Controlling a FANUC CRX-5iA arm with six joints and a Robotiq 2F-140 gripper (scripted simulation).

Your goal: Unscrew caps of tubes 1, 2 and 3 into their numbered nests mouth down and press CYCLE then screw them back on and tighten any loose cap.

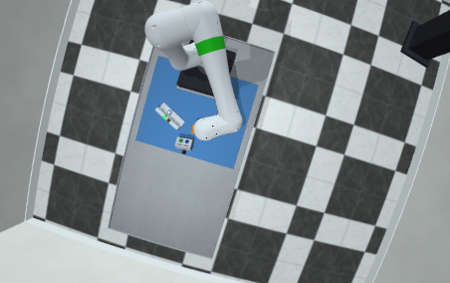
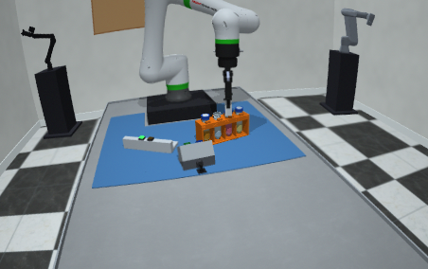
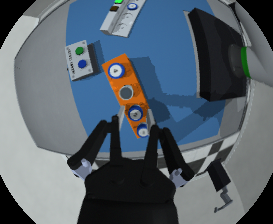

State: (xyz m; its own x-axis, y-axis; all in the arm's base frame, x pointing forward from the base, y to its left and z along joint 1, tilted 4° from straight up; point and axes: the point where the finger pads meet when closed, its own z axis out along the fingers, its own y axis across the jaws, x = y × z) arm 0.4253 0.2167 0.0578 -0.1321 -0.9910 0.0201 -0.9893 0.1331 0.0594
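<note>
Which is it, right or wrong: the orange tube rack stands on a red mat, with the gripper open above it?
Wrong in one respect: the mat is blue, not red, as the exterior view shows. The orange tube rack does stand on it, with the gripper open above it.

White arm — green joint bands — black gripper

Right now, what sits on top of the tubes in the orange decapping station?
In the orange decapping station, blue caps show on some tubes, and one tube looks uncapped. The gripper, open and empty, hides part of the row.
</note>
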